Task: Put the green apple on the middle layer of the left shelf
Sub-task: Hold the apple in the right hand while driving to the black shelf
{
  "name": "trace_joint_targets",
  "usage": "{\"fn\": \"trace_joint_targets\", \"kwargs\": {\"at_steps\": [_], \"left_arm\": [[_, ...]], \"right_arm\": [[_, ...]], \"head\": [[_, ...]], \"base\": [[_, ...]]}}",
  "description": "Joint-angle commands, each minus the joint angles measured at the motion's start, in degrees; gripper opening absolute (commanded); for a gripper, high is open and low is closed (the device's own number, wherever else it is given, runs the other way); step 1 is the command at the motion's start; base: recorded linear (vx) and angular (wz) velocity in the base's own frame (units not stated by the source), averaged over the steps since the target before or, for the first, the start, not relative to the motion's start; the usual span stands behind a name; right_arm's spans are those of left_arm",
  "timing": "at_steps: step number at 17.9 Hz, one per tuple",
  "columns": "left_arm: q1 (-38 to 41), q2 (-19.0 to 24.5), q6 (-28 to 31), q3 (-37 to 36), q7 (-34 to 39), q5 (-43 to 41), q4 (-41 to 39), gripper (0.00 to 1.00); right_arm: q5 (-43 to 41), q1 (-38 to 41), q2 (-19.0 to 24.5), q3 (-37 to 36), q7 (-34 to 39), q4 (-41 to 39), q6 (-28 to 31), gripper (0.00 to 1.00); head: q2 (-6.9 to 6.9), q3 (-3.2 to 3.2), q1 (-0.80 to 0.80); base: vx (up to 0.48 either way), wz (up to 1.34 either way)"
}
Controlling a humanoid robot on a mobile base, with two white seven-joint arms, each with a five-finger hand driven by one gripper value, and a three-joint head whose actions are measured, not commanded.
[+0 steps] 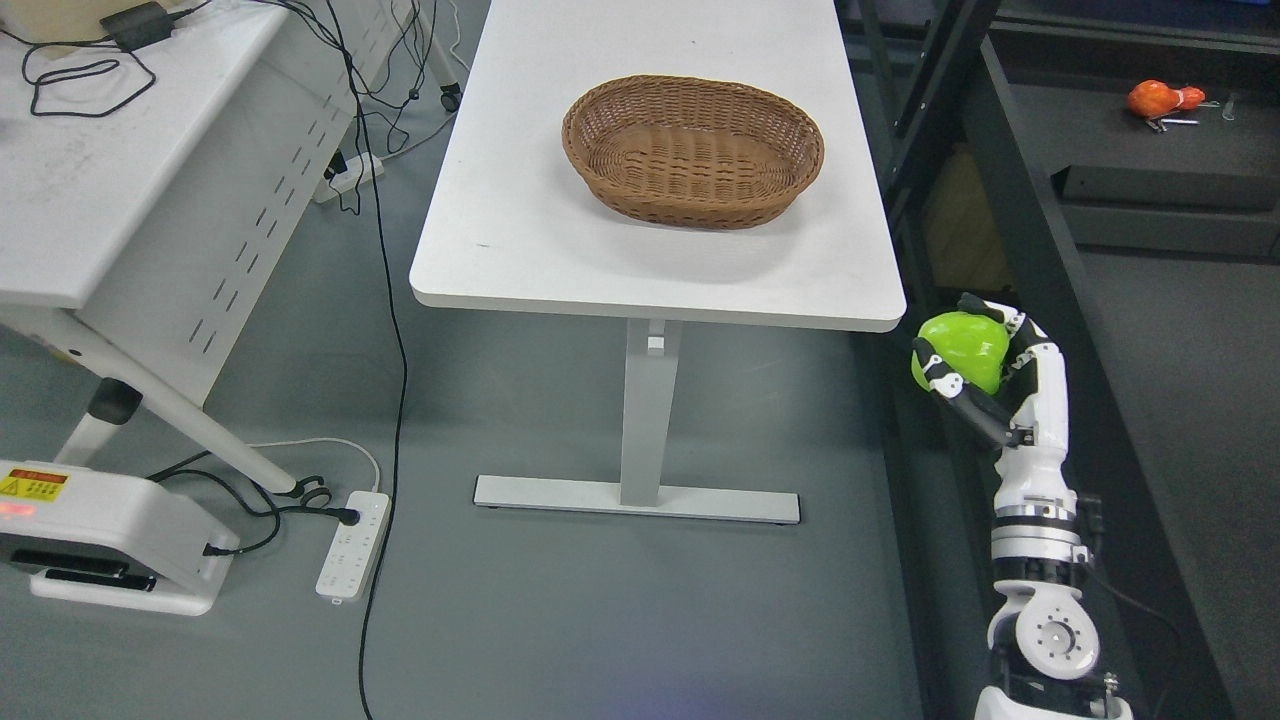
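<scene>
A bright green apple (962,350) is held in my right hand (975,365), whose fingers curl around it. The hand hovers in the air just off the white table's near right corner, beside the front edge of a dark shelf unit (1040,250) on the right. My right arm (1040,560) rises from the bottom right edge. The left arm is out of view.
A white table (520,230) carries an empty brown wicker basket (693,148). A dark shelf board at the upper right holds an orange-red object (1160,98). At left stand a white desk (90,170), hanging cables, a power strip (353,545) and a white device (100,535) on the grey floor.
</scene>
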Motion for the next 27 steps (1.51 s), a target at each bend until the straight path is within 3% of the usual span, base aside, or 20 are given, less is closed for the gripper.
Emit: {"fn": "trace_joint_targets", "kwargs": {"at_steps": [1,27], "left_arm": [[-1.23,1.0,-0.04,0.0,-0.05,0.07,0.0,1.0],[-1.23,1.0,-0.04,0.0,-0.05,0.07,0.0,1.0]], "right_arm": [[0.0,0.28,-0.97,0.03,0.05,-0.12,-0.63,0.0],[0.0,0.37,-0.97,1.34,-0.04,-0.12,-0.72,0.0]], "head": [[0.0,0.0,0.0],[0.0,0.0,0.0]], "base": [[-0.194,0.15],[-0.217,-0.05]]}}
